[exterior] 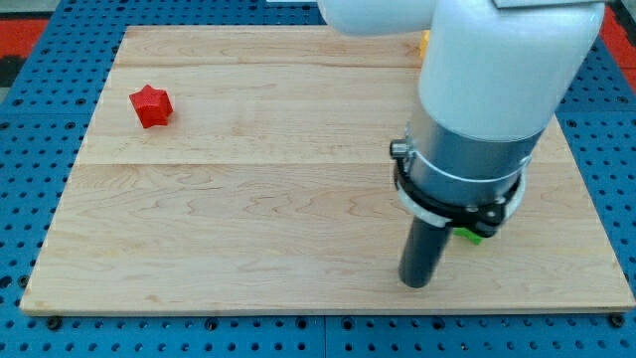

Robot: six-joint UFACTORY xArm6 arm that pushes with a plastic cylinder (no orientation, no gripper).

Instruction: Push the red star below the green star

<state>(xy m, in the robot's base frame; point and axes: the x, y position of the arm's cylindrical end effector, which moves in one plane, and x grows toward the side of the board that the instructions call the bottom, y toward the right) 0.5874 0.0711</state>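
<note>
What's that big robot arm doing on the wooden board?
It is meant to push the red star to just below the green block. Right now my tip sits at the view's lower right, beside the green block, mostly hidden under the arm. The red star waits far off at the view's upper left, untouched.

Desk (248, 199): pale blond wood, fine straight grain, faint plank seams running across the view. Surround: blue pegboard (30, 149) with regular rows of dark holes; red patch at the view's top left corner.

Red star (151, 106): solid bright red, darker on its shaded sides.

Green block (470, 236): vivid green sliver, shape unclear. Yellow-orange block (423, 42): small sliver at arm's edge.

Arm (497, 60): white shell, grey collar, black ring. Rod matte black down to my tip (414, 284).
</note>
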